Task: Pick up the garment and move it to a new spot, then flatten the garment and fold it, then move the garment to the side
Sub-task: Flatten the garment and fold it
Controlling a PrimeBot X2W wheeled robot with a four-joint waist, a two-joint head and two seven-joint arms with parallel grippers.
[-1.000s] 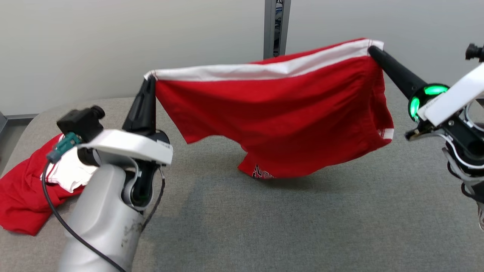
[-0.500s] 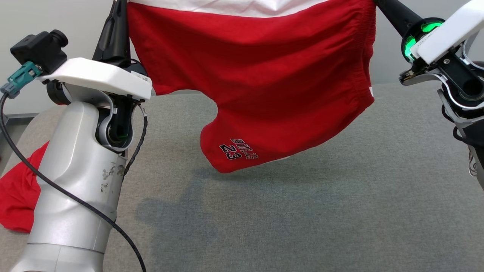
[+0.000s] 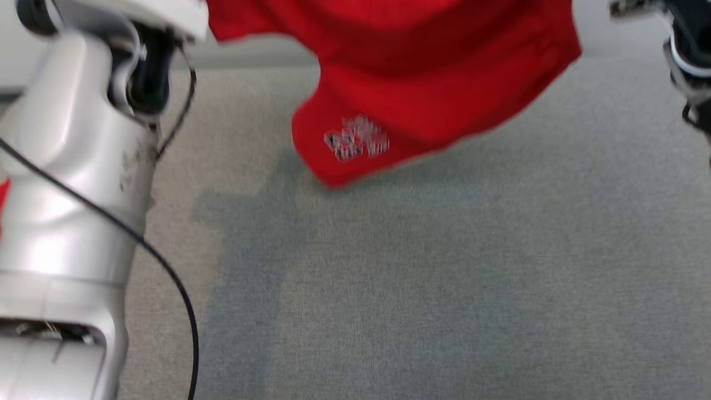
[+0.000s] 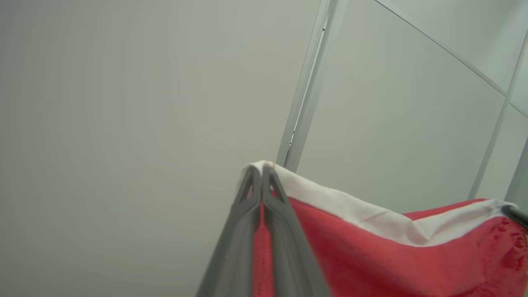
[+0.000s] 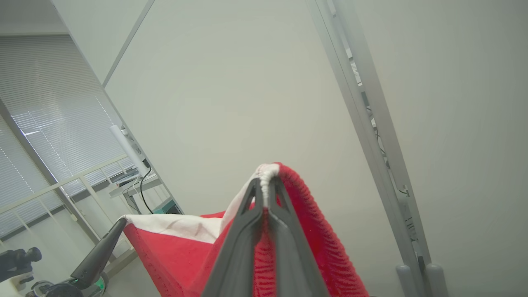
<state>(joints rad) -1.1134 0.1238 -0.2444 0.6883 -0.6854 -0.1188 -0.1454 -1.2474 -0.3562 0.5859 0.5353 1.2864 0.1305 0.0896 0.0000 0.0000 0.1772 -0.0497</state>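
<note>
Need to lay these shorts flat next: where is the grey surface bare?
Bare: the wide stretch of grey surface below the hanging shorts, from the left arm across to the right edge. Crowded: the left side, taken by that arm and its cable.

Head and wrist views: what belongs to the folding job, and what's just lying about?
Job: red shorts, held by left gripper and right gripper; grey table.
Lying about: metal post, window blinds, red cloth at the left edge.

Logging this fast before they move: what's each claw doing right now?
Left claw: closed, pinching one top corner of the red shorts.
Right claw: closed, pinching the other top corner of the red shorts.
</note>
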